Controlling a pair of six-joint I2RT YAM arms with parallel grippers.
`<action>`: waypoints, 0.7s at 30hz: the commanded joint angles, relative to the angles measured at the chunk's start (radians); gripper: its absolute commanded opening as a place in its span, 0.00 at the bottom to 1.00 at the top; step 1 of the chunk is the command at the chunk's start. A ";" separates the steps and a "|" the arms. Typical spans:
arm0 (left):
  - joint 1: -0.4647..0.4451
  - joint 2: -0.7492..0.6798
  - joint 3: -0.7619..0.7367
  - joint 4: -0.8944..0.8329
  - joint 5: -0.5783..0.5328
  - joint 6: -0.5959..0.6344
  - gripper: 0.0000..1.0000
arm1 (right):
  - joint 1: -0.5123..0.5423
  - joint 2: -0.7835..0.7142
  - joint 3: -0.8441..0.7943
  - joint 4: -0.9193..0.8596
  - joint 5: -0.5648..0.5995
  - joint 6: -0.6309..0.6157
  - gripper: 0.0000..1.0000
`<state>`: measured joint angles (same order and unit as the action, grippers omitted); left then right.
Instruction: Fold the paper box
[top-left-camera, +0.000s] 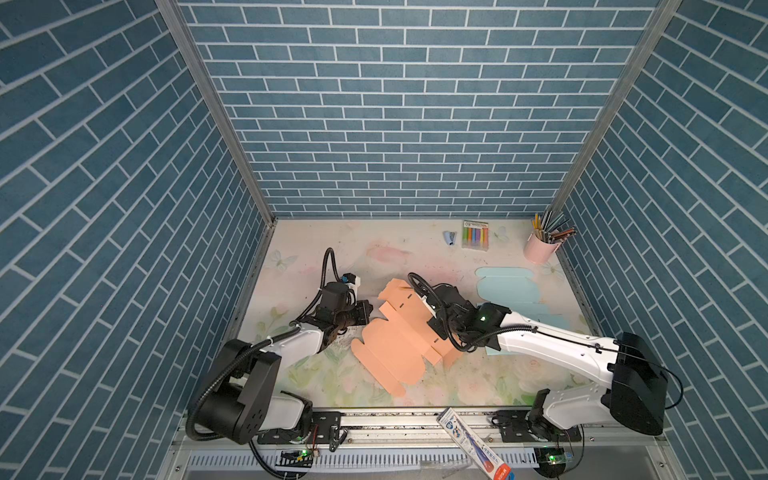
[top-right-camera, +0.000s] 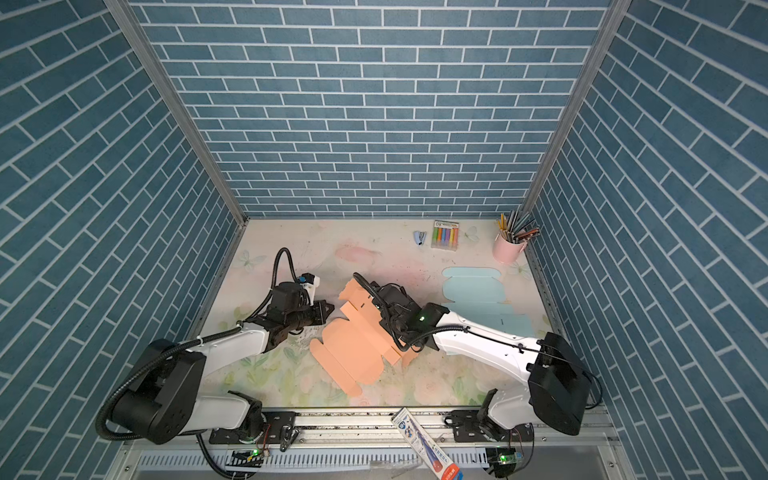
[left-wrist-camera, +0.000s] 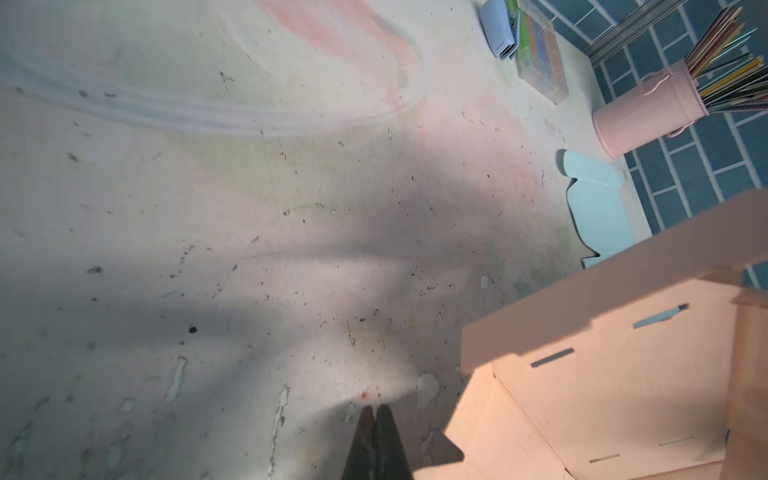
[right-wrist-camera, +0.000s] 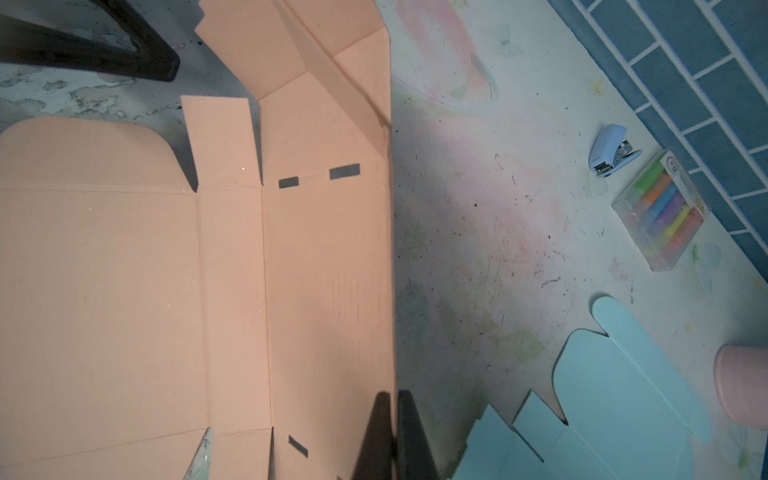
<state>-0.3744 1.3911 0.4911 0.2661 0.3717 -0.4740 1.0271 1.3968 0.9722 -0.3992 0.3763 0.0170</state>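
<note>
1. The right gripper (right-wrist-camera: 394, 395) has its two dark fingers drawn together on the raised side wall of the orange paper box (right-wrist-camera: 124, 270). The right wrist view shows them pinching that wall's edge.
2. The left gripper (left-wrist-camera: 376, 409) has its fingers pressed together with nothing between them. They point at the bare, scuffed floral table mat (left-wrist-camera: 208, 249), just beside a corner of the box.
3. In both top views the left gripper (top-left-camera: 365, 309) sits just left of the box's upper part.
4. In both top views the box (top-left-camera: 390, 345) lies in the lower centre of the frame, between the two arms. It is mostly flat and unfolded, with its rounded lid flap toward the lower left. The panel with slots near the right wrist is tilted upward.
5. A light blue box blank (top-left-camera: 507, 286) lies flat to the right of centre, with its lower part hidden under the right arm.
6. Near the back wall, toward the upper right of the mat, are a small blue stapler (top-left-camera: 449, 237) and a clear case of coloured markers (top-left-camera: 475, 235) side by side.
7. A pink cup of pencils (top-left-camera: 539, 249) stands in the right corner.
</note>
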 joint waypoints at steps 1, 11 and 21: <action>-0.036 0.021 0.030 0.041 0.025 0.009 0.00 | 0.011 0.016 0.026 0.000 0.050 -0.040 0.00; -0.105 -0.002 -0.023 0.110 0.027 -0.045 0.00 | 0.019 0.055 0.048 0.014 0.093 -0.070 0.00; -0.173 0.008 -0.044 0.160 0.027 -0.075 0.00 | 0.058 0.043 0.041 0.045 0.181 -0.124 0.00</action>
<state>-0.5282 1.4002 0.4690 0.3901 0.3946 -0.5316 1.0721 1.4551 1.0176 -0.3798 0.4988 -0.0528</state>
